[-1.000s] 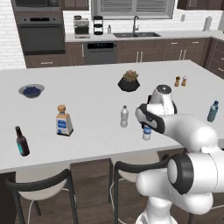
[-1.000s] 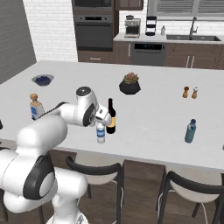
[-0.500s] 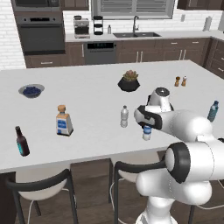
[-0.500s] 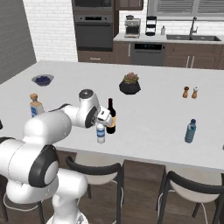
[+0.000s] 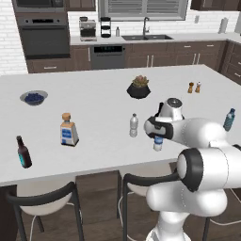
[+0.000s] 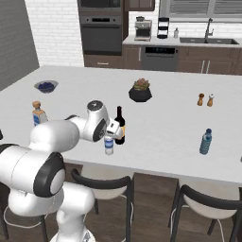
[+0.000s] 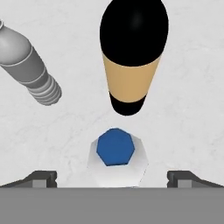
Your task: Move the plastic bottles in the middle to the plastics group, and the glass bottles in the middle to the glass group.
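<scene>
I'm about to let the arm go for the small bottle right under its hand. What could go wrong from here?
1. The wine bottle stands right beside the labelled water bottle; the open gripper could bump the tall one and tip it.
2. The fingers sit above the cap, so closing now might catch only the top and slip.
3. The plain bottle also stands close by.

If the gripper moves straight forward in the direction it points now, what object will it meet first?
Most likely the blue-capped bottle, which sits between the open gripper fingertips, right below the hand. The wine bottle and the grey bottle stand off to the sides.
</scene>
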